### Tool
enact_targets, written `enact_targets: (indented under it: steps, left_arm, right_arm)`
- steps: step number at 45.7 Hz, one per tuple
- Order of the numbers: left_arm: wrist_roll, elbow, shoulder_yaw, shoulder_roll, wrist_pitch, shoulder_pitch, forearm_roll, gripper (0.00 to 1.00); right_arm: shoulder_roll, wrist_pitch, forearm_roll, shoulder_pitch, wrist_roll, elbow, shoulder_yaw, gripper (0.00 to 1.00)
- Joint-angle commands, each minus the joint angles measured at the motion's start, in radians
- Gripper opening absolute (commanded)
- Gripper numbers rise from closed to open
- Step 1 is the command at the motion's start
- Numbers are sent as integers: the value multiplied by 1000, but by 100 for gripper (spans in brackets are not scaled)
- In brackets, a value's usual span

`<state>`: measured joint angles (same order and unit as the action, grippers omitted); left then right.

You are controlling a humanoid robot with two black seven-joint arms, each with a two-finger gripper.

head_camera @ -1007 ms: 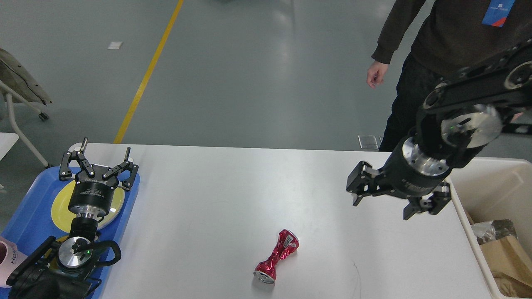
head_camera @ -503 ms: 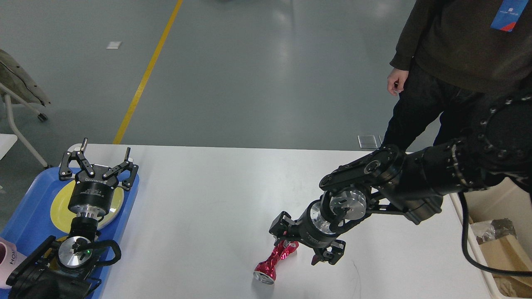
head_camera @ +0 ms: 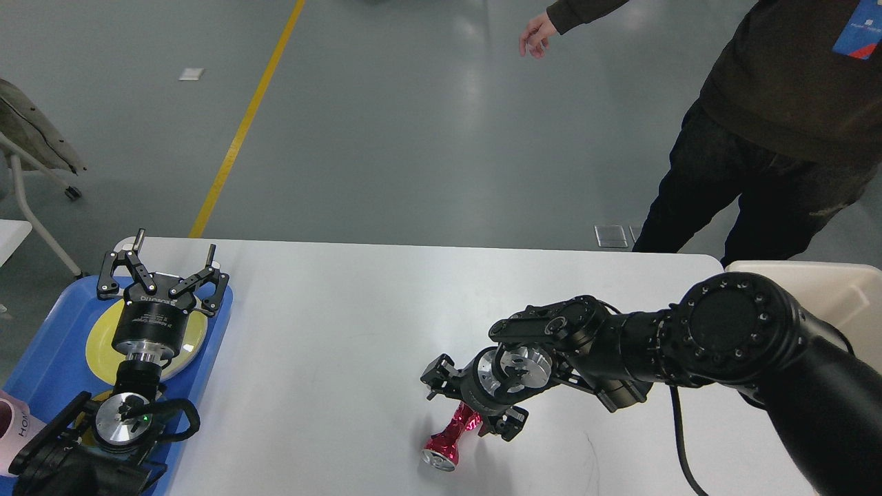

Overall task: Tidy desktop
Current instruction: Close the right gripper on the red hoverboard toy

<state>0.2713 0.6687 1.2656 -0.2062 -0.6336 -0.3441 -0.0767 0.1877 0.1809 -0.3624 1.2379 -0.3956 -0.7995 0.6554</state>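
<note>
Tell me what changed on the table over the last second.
The right gripper swept from near the bin down and left across the desktop to the crushed red can, its open fingers now straddling the can's upper end; not visibly clamped. The bystander's hand rose. The can, left gripper, blue tray and yellow plate stayed put.

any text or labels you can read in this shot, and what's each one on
"HO", cut off by the frame edge: pink cup.
Lettering on the left gripper body: too small to read.
Blue badge on the person: blurred.
Crushed red can: no readable print.
</note>
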Motion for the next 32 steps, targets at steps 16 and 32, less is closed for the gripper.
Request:
enact_targets:
  steps: [16,32]
  left_arm:
    - [-1,0,1,-1,-1,2,2,96]
    - [0,0,1,-1,-1,1,0,96]
  right_arm:
    - [-2,8,45,-52,0,40,-3,53]
    - [-2,14,43,-71,-35,43,-3,0]
